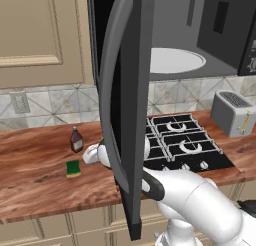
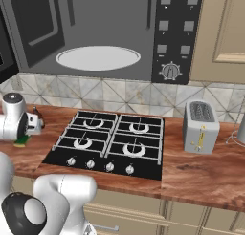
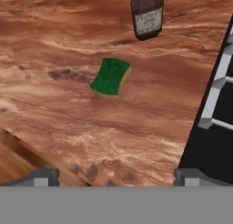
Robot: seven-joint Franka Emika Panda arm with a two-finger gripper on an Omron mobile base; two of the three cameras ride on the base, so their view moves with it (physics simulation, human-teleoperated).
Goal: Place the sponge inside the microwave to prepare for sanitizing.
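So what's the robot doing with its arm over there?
It's reaching its open tool over the wooden counter toward a little green sponge lying near a small brown bottle. It isn't holding anything yet. The microwave above the stove has its door swung wide open, with the white turntable bare, so the sponge looks headed there.

One sponge point(image 1: 73, 168) and one brown bottle point(image 1: 76, 139) lie on the counter point(image 1: 35, 182) left of the stove point(image 2: 110, 145). One toaster point(image 2: 200, 126) stands right of the stove. One microwave point(image 2: 95, 33) hangs above the stove, holding one white turntable point(image 2: 97, 58). The stove has four burners and four knobs.
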